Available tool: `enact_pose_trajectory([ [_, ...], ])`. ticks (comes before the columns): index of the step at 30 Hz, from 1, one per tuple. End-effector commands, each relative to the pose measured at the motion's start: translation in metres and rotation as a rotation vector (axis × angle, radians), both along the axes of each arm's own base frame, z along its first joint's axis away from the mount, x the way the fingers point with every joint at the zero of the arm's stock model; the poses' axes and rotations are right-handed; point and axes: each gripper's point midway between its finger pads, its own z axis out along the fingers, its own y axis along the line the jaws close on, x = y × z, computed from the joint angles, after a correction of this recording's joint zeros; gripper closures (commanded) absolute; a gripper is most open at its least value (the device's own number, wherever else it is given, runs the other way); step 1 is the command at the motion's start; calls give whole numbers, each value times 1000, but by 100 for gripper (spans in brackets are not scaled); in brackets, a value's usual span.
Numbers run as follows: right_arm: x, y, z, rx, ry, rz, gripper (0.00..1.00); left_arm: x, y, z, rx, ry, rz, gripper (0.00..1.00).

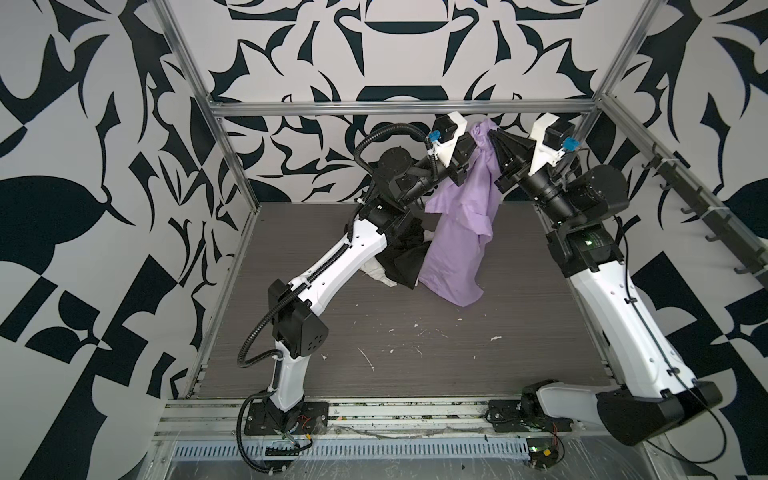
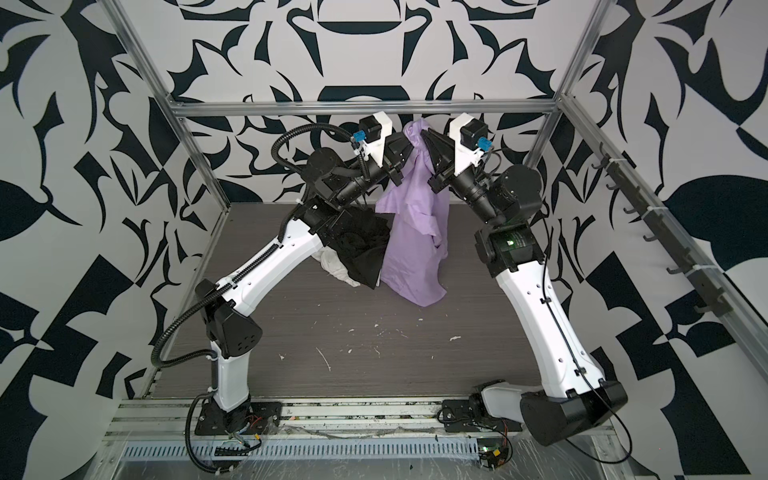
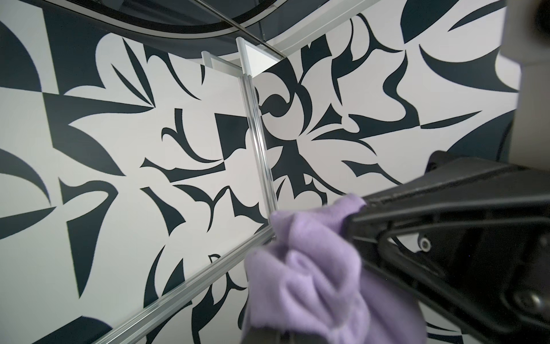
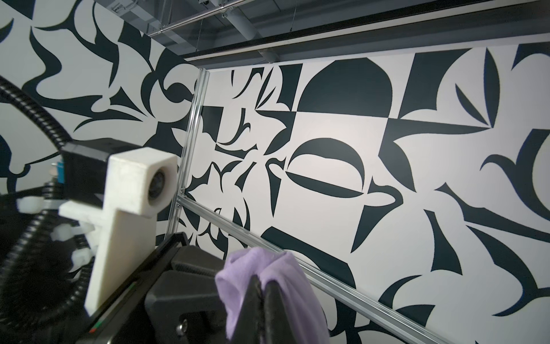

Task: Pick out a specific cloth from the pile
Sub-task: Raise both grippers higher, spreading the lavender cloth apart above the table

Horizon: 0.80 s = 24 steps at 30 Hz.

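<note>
Two grippers, the left gripper [image 1: 473, 135] and the right gripper [image 1: 493, 135], clamp tight on the purple cloth [image 1: 457, 232] at twelve o'clock, holding it high to peel it from the pile [image 1: 405, 257] at its nine o'clock.

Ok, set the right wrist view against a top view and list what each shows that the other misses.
Only the right wrist view: the right gripper close up, jaws pinched shut on a bunched fold of the cloth, and the ceiling above the wall.

Only a top view: the rest of the pile, a black garment and a white garment, lying on the table, with the cloth's hem hanging down beside them.

Both: the lavender cloth raised near the back frame rail, and the patterned wall.
</note>
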Motion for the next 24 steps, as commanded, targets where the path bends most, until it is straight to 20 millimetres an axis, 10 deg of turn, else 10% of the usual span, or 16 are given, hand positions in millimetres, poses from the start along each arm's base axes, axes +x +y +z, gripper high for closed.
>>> enact_pose_trajectory([
  [1,-48,-3,42,19,-130,53,100,-33,6,29,-29,-55,-39,100],
  [24,-110,5,19,63,-12,239,100,-120,13,44,-1,-155,-34,100],
])
